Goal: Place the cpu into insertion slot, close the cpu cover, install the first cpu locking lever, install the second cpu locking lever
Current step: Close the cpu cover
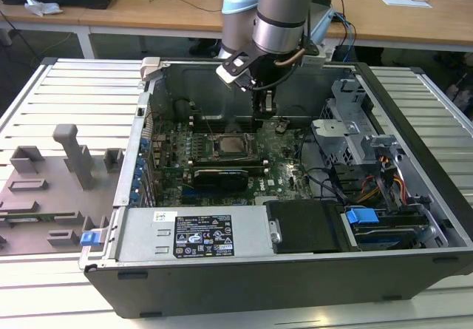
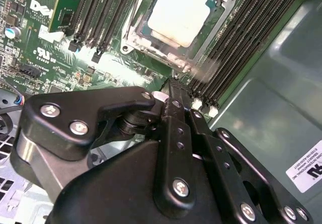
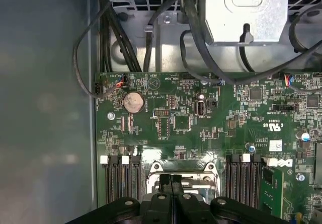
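The gripper (image 3: 171, 179) hangs near the seated cpu (image 2: 178, 12), fingers pinched together, empty. Drifting sideways, they could gouge the memory slots (image 2: 236, 43).

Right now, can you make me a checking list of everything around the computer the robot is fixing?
Surface: slatted metal table, carrying an open computer case.
Job's things: cpu seated on the green board, cpu cover not closed over it.
Clutter: grey plastic holders on the table, exterior view's left.
Hand: hand shut, low over the board next to the cpu.
Cables: black cables loop along the case wall.
Surroundings: wooden desks behind.
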`<state>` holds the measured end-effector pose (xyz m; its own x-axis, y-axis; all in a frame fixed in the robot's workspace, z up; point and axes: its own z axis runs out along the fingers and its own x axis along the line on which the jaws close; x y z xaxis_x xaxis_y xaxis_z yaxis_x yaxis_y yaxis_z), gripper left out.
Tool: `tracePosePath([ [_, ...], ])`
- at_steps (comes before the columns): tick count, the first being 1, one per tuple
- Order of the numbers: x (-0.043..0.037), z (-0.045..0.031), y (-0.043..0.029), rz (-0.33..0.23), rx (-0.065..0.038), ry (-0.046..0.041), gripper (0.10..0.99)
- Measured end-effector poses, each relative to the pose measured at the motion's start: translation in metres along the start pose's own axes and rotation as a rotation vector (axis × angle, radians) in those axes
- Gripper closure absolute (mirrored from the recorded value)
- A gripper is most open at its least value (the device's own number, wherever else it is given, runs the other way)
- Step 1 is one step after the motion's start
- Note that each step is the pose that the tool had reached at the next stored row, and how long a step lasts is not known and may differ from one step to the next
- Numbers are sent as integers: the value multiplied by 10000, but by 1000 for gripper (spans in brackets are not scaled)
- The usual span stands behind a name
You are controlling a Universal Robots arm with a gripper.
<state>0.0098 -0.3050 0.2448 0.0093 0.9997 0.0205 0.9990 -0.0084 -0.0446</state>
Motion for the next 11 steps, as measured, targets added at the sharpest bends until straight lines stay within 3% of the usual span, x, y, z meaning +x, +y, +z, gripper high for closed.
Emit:
tracePosePath([
  [11, 0, 2, -40, 0, 0, 1, 980],
])
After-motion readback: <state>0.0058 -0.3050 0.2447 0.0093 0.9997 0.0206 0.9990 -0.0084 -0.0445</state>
